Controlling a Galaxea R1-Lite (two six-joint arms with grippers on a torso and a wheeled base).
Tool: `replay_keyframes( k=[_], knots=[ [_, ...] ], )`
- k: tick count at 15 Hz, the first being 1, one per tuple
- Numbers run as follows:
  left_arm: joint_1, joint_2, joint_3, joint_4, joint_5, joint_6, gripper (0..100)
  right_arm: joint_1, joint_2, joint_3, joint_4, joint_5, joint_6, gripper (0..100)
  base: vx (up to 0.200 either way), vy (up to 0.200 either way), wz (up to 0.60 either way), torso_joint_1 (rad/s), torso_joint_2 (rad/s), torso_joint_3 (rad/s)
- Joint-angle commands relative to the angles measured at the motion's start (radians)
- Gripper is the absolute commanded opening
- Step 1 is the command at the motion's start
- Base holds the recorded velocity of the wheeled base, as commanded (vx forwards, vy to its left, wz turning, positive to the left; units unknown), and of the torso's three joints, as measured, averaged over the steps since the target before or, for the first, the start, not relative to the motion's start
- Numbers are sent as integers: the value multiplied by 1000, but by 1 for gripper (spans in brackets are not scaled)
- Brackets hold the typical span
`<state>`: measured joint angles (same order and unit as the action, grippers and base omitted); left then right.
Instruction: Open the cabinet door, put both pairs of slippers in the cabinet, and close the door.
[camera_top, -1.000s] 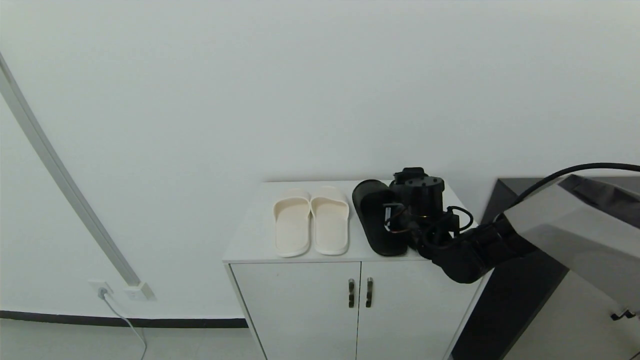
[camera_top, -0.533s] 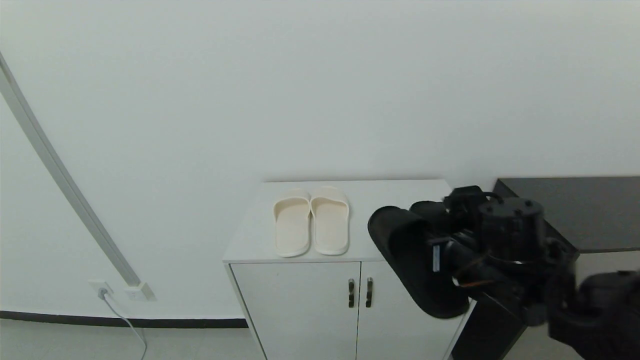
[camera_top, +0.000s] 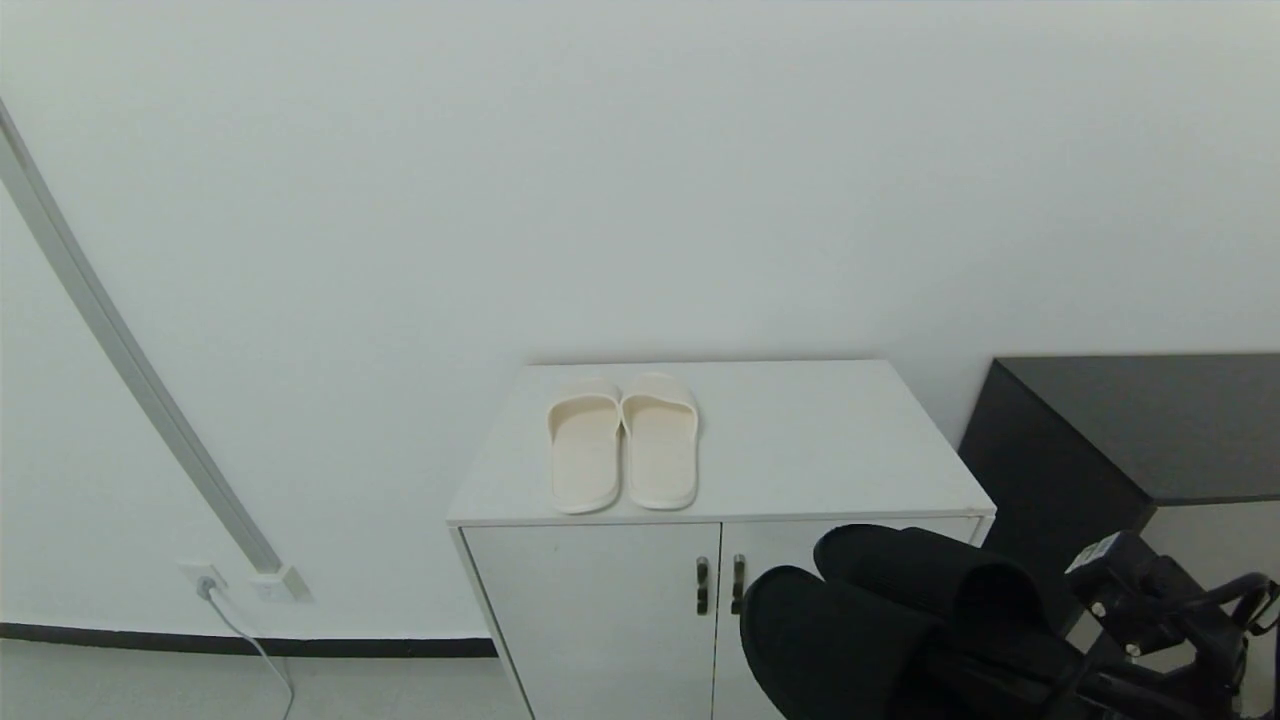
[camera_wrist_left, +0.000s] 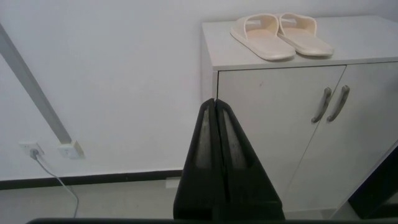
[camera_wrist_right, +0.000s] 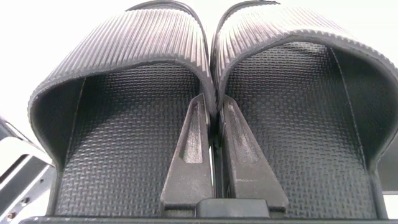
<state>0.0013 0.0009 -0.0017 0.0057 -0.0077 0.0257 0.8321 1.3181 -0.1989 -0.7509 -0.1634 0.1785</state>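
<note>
A pair of cream slippers (camera_top: 622, 443) lies side by side on top of the white cabinet (camera_top: 800, 450); they also show in the left wrist view as the cream slippers (camera_wrist_left: 283, 35). Both cabinet doors are closed, with two dark handles (camera_top: 720, 584) at the middle seam. The pair of black slippers (camera_top: 880, 625) hangs in front of the right door, at the right. My right gripper (camera_wrist_right: 212, 121) is shut on the black slippers' (camera_wrist_right: 155, 93) touching inner edges. My left gripper (camera_wrist_left: 216, 106) is shut and empty, out to the cabinet's (camera_wrist_left: 273, 118) left.
A dark table (camera_top: 1130, 430) stands right of the cabinet. On the wall to the left, a grey conduit (camera_top: 120, 350) slants down to a socket (camera_top: 205, 578) with a cable. The right half of the cabinet top is bare.
My right gripper lifted the black slippers off the cabinet top, then carried them right and toward me, in front of the right door.
</note>
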Motion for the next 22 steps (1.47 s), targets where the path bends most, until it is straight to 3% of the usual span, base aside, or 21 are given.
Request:
replay_keyframes(
  k=[1, 4, 10, 14, 22],
  knots=[
    [0, 1, 0, 0, 0, -1, 0, 2, -5, 4, -2, -1, 12, 0, -200, 0, 0, 7, -2, 7],
    [0, 1, 0, 0, 0, 0, 0, 1, 21, -4, -4, -1, 10, 0, -200, 0, 0, 10, 5, 1],
    [0, 1, 0, 0, 0, 0, 0, -13, 142, -85, -8, 19, 7, 0, 0, 0, 0, 0, 0, 0],
    [0, 1, 0, 0, 0, 0, 0, -16, 267, -89, -205, 42, -25, 0, 0, 0, 0, 0, 0, 0],
    [0, 1, 0, 0, 2, 0, 0, -36, 294, -82, -217, 45, -24, 0, 0, 0, 0, -39, 85, 48]
  ],
)
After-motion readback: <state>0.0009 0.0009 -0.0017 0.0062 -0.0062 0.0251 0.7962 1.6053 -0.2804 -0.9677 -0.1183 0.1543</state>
